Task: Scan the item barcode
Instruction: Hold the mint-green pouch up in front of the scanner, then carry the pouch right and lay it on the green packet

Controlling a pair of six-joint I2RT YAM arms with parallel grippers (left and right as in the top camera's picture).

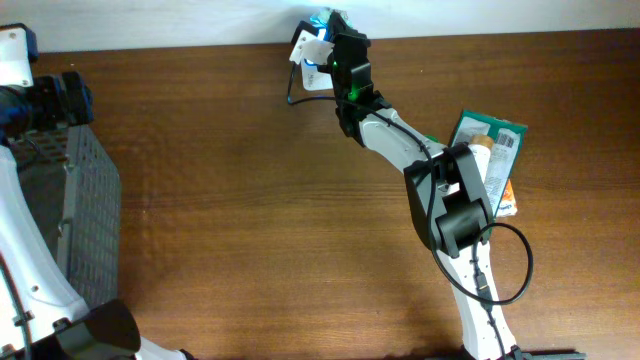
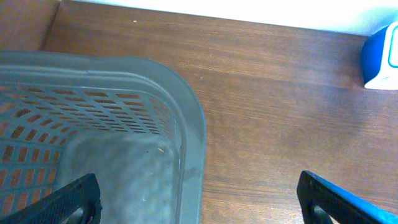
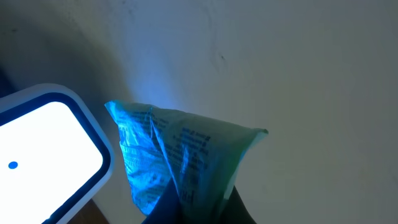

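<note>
packet [image 3: 186, 155]: crinkled printed pouch, lit blue-green; upright, pinched at its lower edge
scanner [image 3: 43, 146]: white glowing face, blue rim; just left of the packet

Black-and-white robot arms [image 1: 400, 145]: two
Grey perforated plastic basket [image 2: 186, 118]: one
White-and-blue scanner box [image 3: 43, 143]: one
Crinkled green plastic packet [image 3: 186, 149]: one
Flat printed packs [image 1: 500, 150]: at least two

Evenly lit and sharp from my overhead camera, the wooden table [image 1: 250, 200] carries a soft sheen toward its far edge. At my right wrist the frame is dim: the scanner [image 3: 43, 149] panel is blown out white, its blue glow tinting the packet [image 3: 180, 155] and wall [image 3: 298, 74]. My left wrist view is bright, with the nearby basket [image 2: 124, 137] soft and hazy.
</note>
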